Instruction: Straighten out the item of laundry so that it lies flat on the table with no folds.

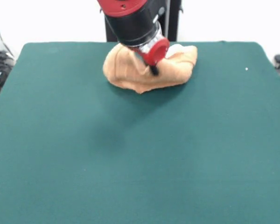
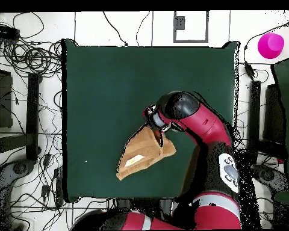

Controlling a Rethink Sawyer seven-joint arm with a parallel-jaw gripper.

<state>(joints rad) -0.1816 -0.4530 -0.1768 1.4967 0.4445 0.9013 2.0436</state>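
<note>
The golden-tan towel hangs in folds from my gripper at the far side of the green table, close to the edge by the robot. A pale patch shows at its far rim. My gripper holds the towel up above the table, and its black tips look closed on a fold of cloth. In the overhead view the towel forms a wedge above the table. The wedge narrows up to my gripper, and its right end shows beside the arm.
The table's edge on the robot's side runs just behind the towel. A magenta object sits off the table at one corner. Cables lie on the floor beside the table. The black pedestal stands behind the towel.
</note>
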